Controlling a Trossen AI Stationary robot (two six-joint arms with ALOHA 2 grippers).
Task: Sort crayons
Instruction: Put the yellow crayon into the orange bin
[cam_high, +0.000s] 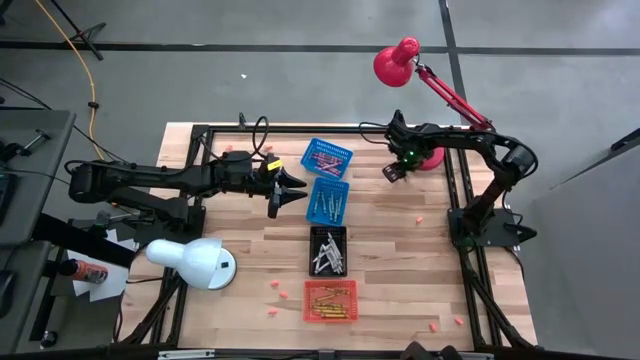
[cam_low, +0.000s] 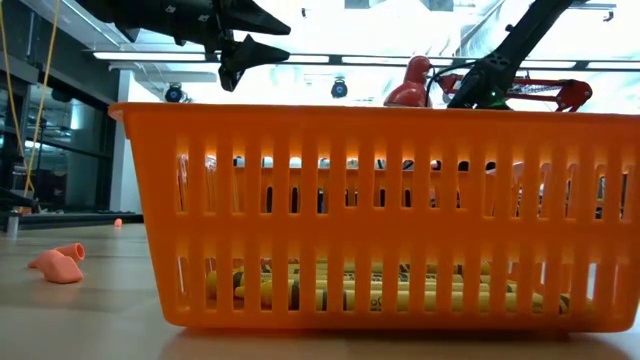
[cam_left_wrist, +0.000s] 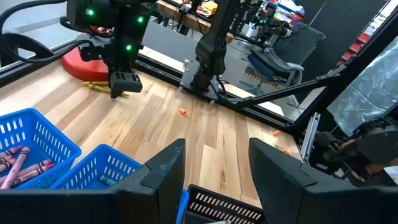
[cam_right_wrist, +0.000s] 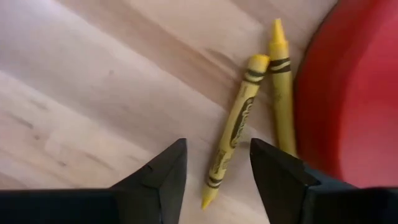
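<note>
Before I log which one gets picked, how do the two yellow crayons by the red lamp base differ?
The nearer yellow crayon lies tilted, its tip between the right tool's open fingers; the farther yellow crayon lies beside the red lamp base, outside them. Their tips point opposite ways. Their upper ends touch. Both are yellow, wrapped, flat on the wooden table.
</note>
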